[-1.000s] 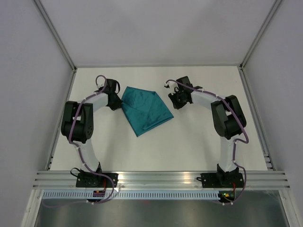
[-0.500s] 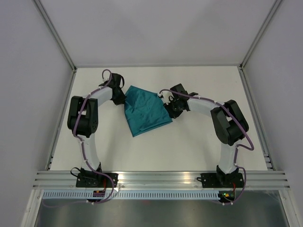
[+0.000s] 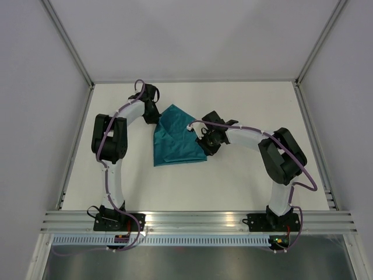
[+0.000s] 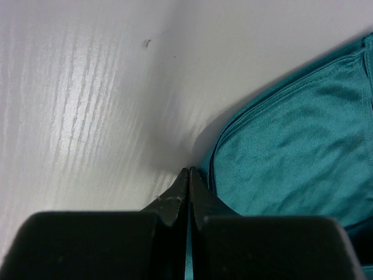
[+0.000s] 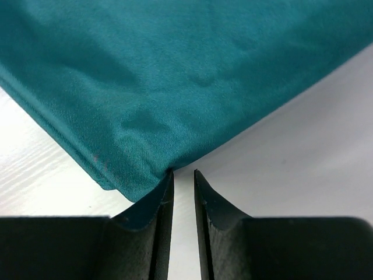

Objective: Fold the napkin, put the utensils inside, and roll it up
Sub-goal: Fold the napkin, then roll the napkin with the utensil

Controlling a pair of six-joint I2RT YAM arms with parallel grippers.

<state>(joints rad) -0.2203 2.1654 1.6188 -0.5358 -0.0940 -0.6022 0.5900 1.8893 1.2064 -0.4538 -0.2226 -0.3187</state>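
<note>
From above, you see the napkin (image 3: 176,140) lying folded and slightly rumpled on the tabletop (image 3: 245,181). The left gripper (image 3: 155,116) is at the napkin's far-left edge, and the right gripper (image 3: 203,146) is at its right edge.

In your left wrist view, the left gripper (image 4: 189,178) is pressed closed with a thin sliver of teal caught between its fingers. It is pinching the napkin (image 4: 291,151) at the hem, and the rest spreads to the right.

In your right wrist view, the right gripper (image 5: 183,175) stands slightly parted, with bare tabletop showing through the slit. A corner of the napkin (image 5: 175,76) meets the left fingertip (image 5: 158,198), and no cloth sits between the fingers.
</note>
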